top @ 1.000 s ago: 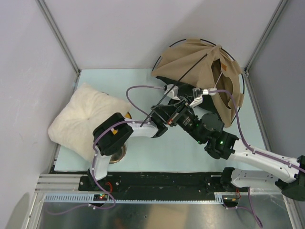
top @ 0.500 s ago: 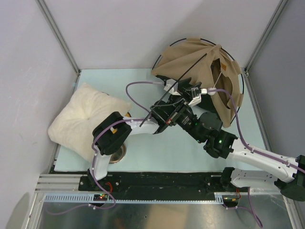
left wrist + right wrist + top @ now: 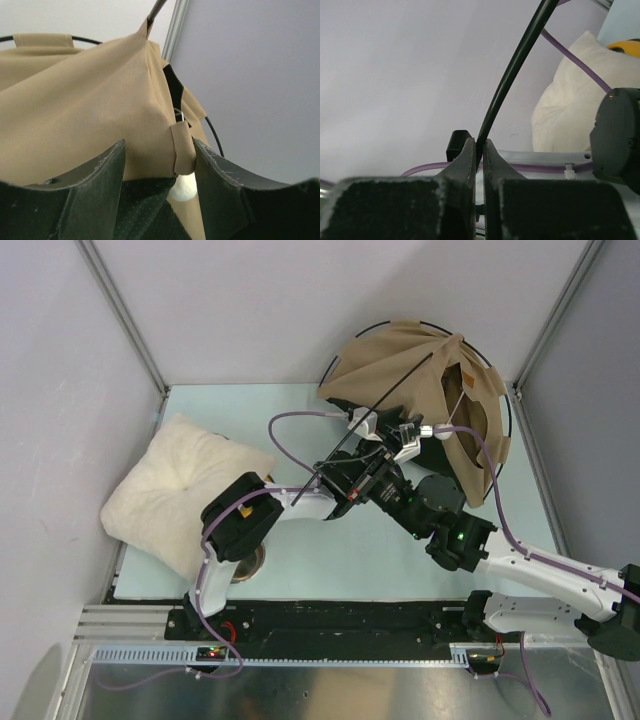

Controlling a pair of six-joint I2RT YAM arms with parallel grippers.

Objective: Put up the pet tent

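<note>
At about one o'clock on the table (image 3: 330, 560), up against the back corner, we find the pet tent (image 3: 400, 380). Its tan fabric hangs in loose folds within a thin black hoop (image 3: 511, 420). One straight black pole (image 3: 380, 411) runs out of the fabric toward seven o'clock, out over the table.

Our right gripper (image 3: 479, 150) is pinched on that pole near its free end. From the right wrist we see both fingers meeting on it, with the pole rising away toward one o'clock.

Our left gripper (image 3: 159, 152) sits at the tent's near edge, at about six o'clock of the fabric. Its jaws are partway apart, with a fold of tan cloth between them. A sewn loop (image 3: 183, 149) lies just beside the finger at three o'clock in the left wrist view, and the white pom-pom (image 3: 184, 186) hangs below it. Whether the pads actually press the cloth we cannot tell.

Further out, the cream pillow (image 3: 180, 490) lies at nine o'clock on the table, well apart from the tent. A sliver of the yellow bowl holder (image 3: 626, 46) shows just beside the pillow on its three o'clock side.
</note>
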